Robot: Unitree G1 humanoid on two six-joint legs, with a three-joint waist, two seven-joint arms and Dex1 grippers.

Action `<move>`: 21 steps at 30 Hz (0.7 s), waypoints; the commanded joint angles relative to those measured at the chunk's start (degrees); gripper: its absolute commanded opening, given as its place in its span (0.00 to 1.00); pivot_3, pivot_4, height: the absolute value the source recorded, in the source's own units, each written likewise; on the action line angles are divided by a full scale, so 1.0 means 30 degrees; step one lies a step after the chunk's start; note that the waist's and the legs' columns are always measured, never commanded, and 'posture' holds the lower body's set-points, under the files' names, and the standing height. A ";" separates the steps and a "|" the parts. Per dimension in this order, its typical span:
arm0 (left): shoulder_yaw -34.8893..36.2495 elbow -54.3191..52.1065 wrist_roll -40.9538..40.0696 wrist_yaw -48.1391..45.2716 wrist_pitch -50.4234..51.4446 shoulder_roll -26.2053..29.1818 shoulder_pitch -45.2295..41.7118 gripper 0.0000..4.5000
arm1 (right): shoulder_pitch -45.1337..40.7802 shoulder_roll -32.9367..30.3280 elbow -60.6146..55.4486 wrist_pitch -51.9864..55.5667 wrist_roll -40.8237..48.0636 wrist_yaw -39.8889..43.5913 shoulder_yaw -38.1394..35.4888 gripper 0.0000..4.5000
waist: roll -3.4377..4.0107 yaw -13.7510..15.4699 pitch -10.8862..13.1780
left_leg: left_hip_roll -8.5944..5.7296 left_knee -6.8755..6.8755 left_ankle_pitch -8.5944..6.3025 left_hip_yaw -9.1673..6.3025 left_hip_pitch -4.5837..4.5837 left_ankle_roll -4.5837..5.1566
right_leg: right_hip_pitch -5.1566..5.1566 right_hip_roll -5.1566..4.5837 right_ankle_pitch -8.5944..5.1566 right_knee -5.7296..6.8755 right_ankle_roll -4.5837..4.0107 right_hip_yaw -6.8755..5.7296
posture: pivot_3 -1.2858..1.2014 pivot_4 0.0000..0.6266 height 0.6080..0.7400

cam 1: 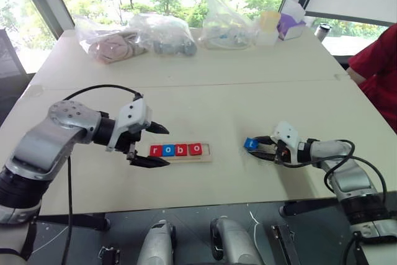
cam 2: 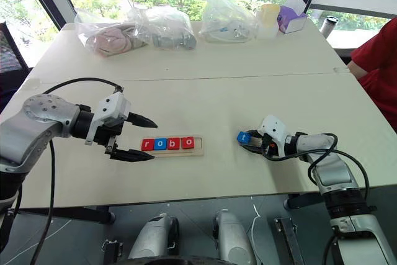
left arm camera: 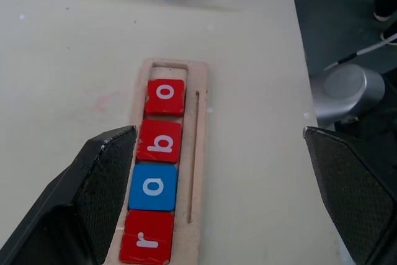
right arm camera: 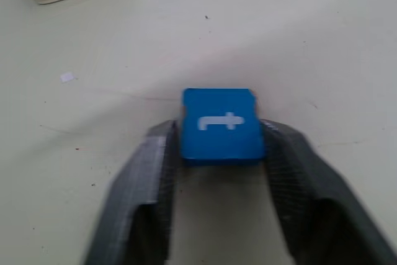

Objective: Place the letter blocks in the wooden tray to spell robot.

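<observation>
We can read the tray's letters from the head camera; the left wrist view shows r, o, b, o seated in the wooden tray [cam 1: 205, 151], last slot bare. Our right gripper [right arm camera: 221, 144] is clamped on the blue t block [right arm camera: 221, 125], down at the table [cam 1: 186, 91], well right of the tray. Left gripper [cam 1: 155, 145] hangs wide open at the tray's r end, touching nothing.

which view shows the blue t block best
The right wrist view: the blue t block sits close up between the right claw fingers, shut on it, letter readable. Both eye views show it small on the table; the left wrist view catches it at the far edge.
</observation>
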 commanded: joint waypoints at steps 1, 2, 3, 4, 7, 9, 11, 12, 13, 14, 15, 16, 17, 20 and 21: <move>0.0237 0.0235 0.0300 -0.0053 -0.0551 0.0174 -0.0051 1.00 | -0.0058 0.0166 -0.0449 0.0231 0.0232 -0.0223 -0.0162 0.26 | 0.0000 -0.0004 0.0000 | 0.0000 0.0001 0.0000 0.0000 0.0000 0.0000 | 0.0000 0.0000 0.0007 0.0001 -0.0011 0.0000 | 0.52 0.24 1.00; 0.0259 0.0433 0.0434 -0.0094 -0.0673 0.0239 -0.0032 1.00 | -0.0198 0.0232 -0.0831 0.0343 0.0311 -0.0268 -0.0151 0.26 | 0.0000 -0.0014 0.0000 | 0.0000 0.0001 0.0000 0.0000 0.0001 0.0000 | 0.0000 0.0000 0.0024 0.0001 -0.0039 -0.0001 | 0.52 0.24 1.00; 0.0297 0.0697 0.0612 -0.0124 -0.0817 0.0352 -0.0006 1.00 | -0.0420 0.0242 -0.1615 0.0708 0.0564 -0.0062 -0.0034 0.26 | 0.0001 -0.0029 0.0000 | 0.0000 0.0000 0.0000 0.0001 0.0001 0.0000 | -0.0001 0.0000 0.0035 0.0002 -0.0057 0.0000 | 0.52 0.24 1.00; 0.0322 0.0890 0.0738 -0.0149 -0.0931 0.0431 0.0011 1.00 | -0.0570 0.0252 -0.2199 0.1004 0.0742 0.0096 0.0042 0.26 | 0.0001 -0.0049 0.0001 | 0.0000 0.0000 0.0000 0.0003 0.0001 -0.0001 | -0.0004 0.0001 0.0035 0.0006 -0.0058 0.0000 | 0.52 0.24 1.00; 0.0681 0.1513 0.1001 0.0022 -0.0918 0.0805 0.0143 1.00 | -0.2127 0.0556 -0.4484 0.2644 0.1257 0.0923 0.1207 0.26 | 0.0006 -0.0142 0.0004 | 0.0007 -0.0006 0.0000 0.0010 -0.0002 0.0000 | -0.0032 0.0014 0.0037 0.0029 -0.0061 0.0013 | 0.52 0.24 1.00; 0.0907 0.1558 0.0931 0.0165 -0.0716 0.1004 0.0267 1.00 | -0.3207 0.0675 -0.5149 0.3178 0.1056 0.1793 0.2426 0.26 | 0.0009 -0.0118 0.0005 | 0.0024 -0.0004 0.0000 0.0013 0.0006 0.0000 | -0.0037 0.0046 0.0039 0.0040 -0.0063 0.0032 | 0.52 0.24 1.00; 0.1037 0.1340 0.0813 0.0228 -0.0590 0.1104 0.0459 1.00 | -0.3921 0.0775 -0.5051 0.3027 0.0621 0.2556 0.3484 0.26 | 0.0006 -0.0032 0.0004 | 0.0047 -0.0003 0.0000 -0.0008 0.0004 0.0000 | -0.0036 0.0077 0.0038 0.0041 -0.0067 0.0031 | 0.52 0.24 1.00; 0.1117 0.1141 0.0732 0.0255 -0.0533 0.1176 0.0648 1.00 | -0.4414 0.0990 -0.4633 0.2848 0.0373 0.2853 0.4046 0.26 | 0.0005 0.0061 0.0003 | 0.0051 -0.0006 0.0000 -0.0017 0.0002 0.0000 | -0.0036 0.0089 0.0040 0.0040 -0.0075 0.0032 | 0.52 0.24 1.00; 0.1167 0.0980 0.0685 0.0293 -0.0487 0.1220 0.0792 1.00 | -0.4794 0.1155 -0.4221 0.2639 0.0178 0.3068 0.4454 0.26 | 0.0003 0.0098 0.0002 | 0.0051 -0.0012 0.0000 -0.0023 -0.0003 0.0000 | -0.0034 0.0089 0.0039 0.0039 -0.0077 0.0030 | 0.52 0.24 1.00; 0.1220 0.0853 0.0652 0.0357 -0.0446 0.1264 0.0917 1.00 | -0.5126 0.1296 -0.3823 0.2410 -0.0039 0.3248 0.4823 0.26 | 0.0003 0.0119 0.0002 | 0.0050 -0.0010 0.0000 -0.0027 -0.0011 0.0000 | -0.0034 0.0093 0.0037 0.0037 -0.0080 0.0030 | 0.52 0.24 1.00; 0.1282 0.0733 0.0630 0.0451 -0.0397 0.1296 0.1034 1.00 | -0.5400 0.1424 -0.3411 0.2027 -0.0352 0.3308 0.5131 0.26 | 0.0003 0.0112 0.0003 | 0.0047 -0.0009 0.0000 -0.0024 -0.0022 -0.0001 | -0.0037 0.0087 0.0037 0.0029 -0.0080 0.0031 | 0.52 0.24 1.00; 0.1318 0.0638 0.0618 0.0536 -0.0345 0.1301 0.1100 1.00 | -0.5530 0.1478 -0.3146 0.1733 -0.0553 0.3340 0.5276 0.26 | 0.0003 0.0110 0.0003 | 0.0044 0.0000 0.0000 -0.0017 -0.0033 -0.0001 | -0.0039 0.0082 0.0037 0.0021 -0.0082 0.0035 | 0.52 0.24 1.00; 0.1472 0.0480 0.0517 0.0660 -0.0212 0.1329 0.1290 1.00 | -0.5689 0.1624 -0.2577 0.0953 -0.1018 0.3285 0.5550 0.26 | 0.0003 0.0081 0.0003 | 0.0038 0.0010 0.0000 -0.0014 -0.0042 -0.0001 | -0.0039 0.0079 0.0038 0.0013 -0.0081 0.0044 | 0.52 0.24 1.00; 0.1815 0.0137 0.0293 0.1006 0.0058 0.1370 0.1877 1.00 | -0.5961 0.1980 -0.1317 -0.0361 -0.1624 0.3398 0.6020 0.26 | 0.0003 0.0041 0.0003 | 0.0021 0.0028 0.0001 0.0006 -0.0044 -0.0002 | -0.0035 0.0074 0.0041 0.0010 -0.0076 0.0091 | 0.52 0.24 1.00; 0.1853 0.0090 0.0290 0.1074 0.0071 0.1368 0.1986 1.00 | -0.6007 0.2040 -0.1108 -0.0518 -0.1650 0.3469 0.6054 0.26 | 0.0002 0.0029 0.0002 | 0.0021 0.0030 0.0001 0.0007 -0.0043 -0.0002 | -0.0035 0.0076 0.0042 0.0010 -0.0075 0.0093 | 0.52 0.24 1.00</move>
